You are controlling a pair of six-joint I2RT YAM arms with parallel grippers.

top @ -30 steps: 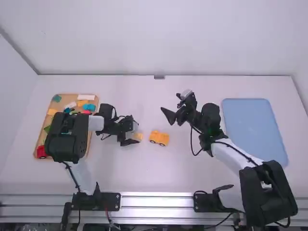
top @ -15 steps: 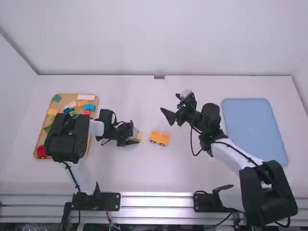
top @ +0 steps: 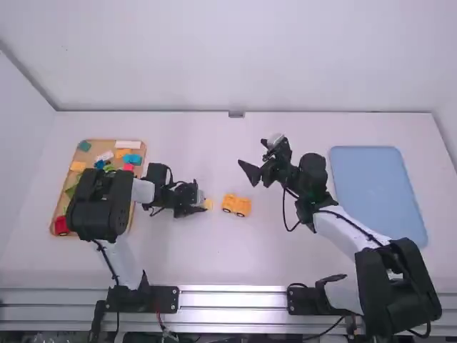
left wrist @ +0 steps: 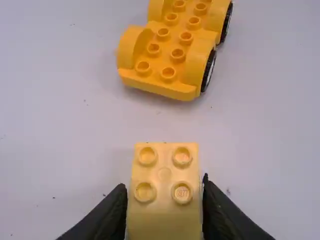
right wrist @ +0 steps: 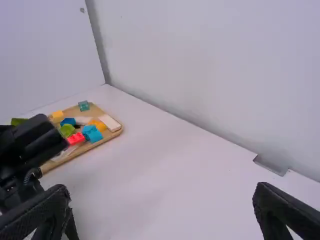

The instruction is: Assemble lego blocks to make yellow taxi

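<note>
Left tool (left wrist: 164, 192): fingers closed in to block width, pale yellow block (left wrist: 165, 172) between them, looks gripped, studs up. Block is just beside the yellow wheeled base (left wrist: 172, 55), apart from it. Can't tell if the block is off the counter (top: 285, 257).

Step in hand, my read: stack block on base. Lift straight up to clear the studs and wheel arches, move over, yaw to match since the base sits askew to the block. Line up studs, then press down square. Off-centre push could roll the base; bracing it with the other tool would help.

Left arm (top: 100, 207): wrist low, reaching inward, tool aimed at base. Right arm (top: 350, 232): angled in from its side, right tool (right wrist: 161, 189) spread wide and empty, beyond the base.
</note>
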